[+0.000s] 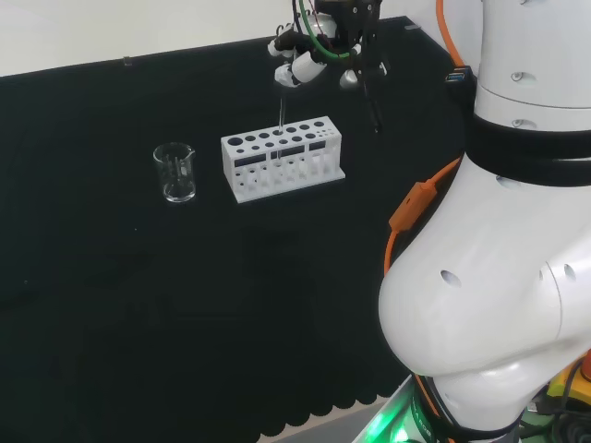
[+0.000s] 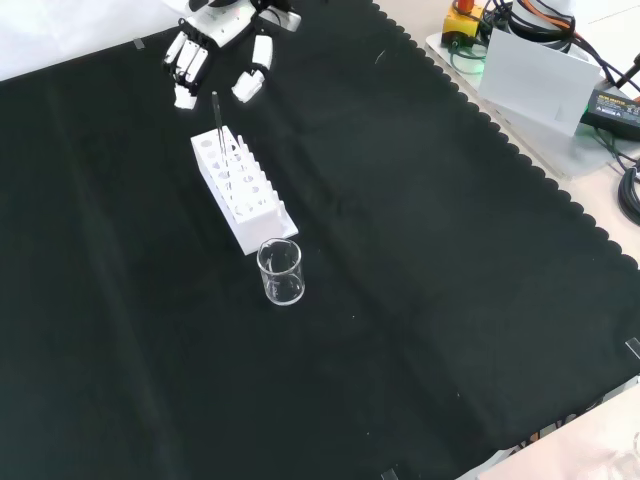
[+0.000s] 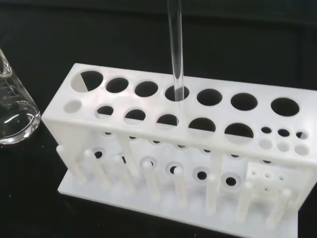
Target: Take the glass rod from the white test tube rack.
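In the head view, the white test tube rack (image 1: 283,158) stands near the upper middle of the black surface (image 1: 185,305), with a clear beaker (image 1: 174,173) close by at its left. The glass rod (image 3: 175,47) stands nearly upright in 1 hole of the rack's back row. The hand (image 2: 215,45) hovers at the upper left of the front view, above the rod's top end, its fingers (image 2: 186,62) relaxed and apart, holding nothing.
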You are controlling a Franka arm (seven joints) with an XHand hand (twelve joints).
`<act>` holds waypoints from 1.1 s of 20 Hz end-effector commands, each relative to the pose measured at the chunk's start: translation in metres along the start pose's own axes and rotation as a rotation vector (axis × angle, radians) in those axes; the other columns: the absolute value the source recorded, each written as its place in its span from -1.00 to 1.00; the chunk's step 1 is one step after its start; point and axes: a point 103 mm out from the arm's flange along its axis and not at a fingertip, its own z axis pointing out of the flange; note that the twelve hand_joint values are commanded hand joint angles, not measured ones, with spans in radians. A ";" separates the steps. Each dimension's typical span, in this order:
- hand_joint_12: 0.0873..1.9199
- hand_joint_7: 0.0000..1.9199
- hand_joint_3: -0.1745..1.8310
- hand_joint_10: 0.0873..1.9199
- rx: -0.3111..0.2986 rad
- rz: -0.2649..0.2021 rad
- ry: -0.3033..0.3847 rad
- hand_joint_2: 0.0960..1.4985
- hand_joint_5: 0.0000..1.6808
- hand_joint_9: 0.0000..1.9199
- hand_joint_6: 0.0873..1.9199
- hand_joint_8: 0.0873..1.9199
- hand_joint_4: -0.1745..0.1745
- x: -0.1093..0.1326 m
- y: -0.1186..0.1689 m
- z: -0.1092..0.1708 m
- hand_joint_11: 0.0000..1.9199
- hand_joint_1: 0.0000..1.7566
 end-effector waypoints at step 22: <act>0.25 -0.32 -0.20 -0.45 -0.012 -0.039 0.000 0.16 -0.22 0.12 -0.01 -0.31 -0.72 -0.005 0.019 0.009 -0.21 -0.05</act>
